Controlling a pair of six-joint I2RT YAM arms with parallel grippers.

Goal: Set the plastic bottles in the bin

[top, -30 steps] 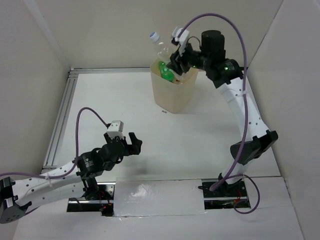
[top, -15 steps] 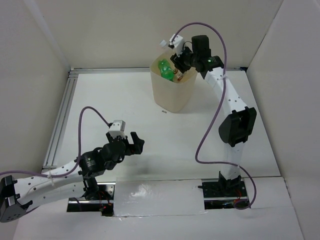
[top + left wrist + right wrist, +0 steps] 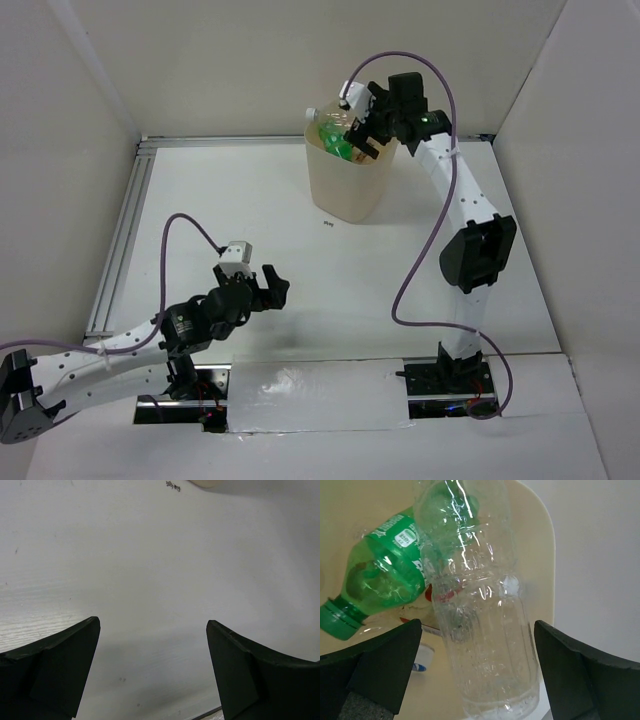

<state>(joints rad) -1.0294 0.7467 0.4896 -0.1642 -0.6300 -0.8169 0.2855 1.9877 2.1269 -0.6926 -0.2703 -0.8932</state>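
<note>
Hovering over the bin [image 3: 345, 195] at the far side of the table [image 3: 230, 200], the right gripper [image 3: 362, 128] points down into the opening. This position places anything it carries directly above the bin's mouth.

1. Right gripper: the jaws stand spread wide. In the right wrist view a clear bottle [image 3: 480, 605] lies lengthwise between the two fingers. A gap shows on the left side. On the right side the bottle wall runs close to the finger, and contact there cannot be confirmed. The spread is judged too wide for a clamping grip.

2. Clear bottle: it sits at the top of the bin, close to the rim, tilted across the contents below. It rests high because the bin is already well filled.

3. Bin contents: a green bottle [image 3: 385, 580] lies on its side beneath the clear one, cap toward the lower left. A white and blue cap [image 3: 422, 659] shows deeper down.

4. Left gripper [image 3: 262, 285]: held low over bare table, well apart from the bin, jaws open and holding nothing. This posture keeps the left arm out of the right arm's working space.

5. Progress: no bottle is visible outside the bin, so the task is judged close to complete
</note>
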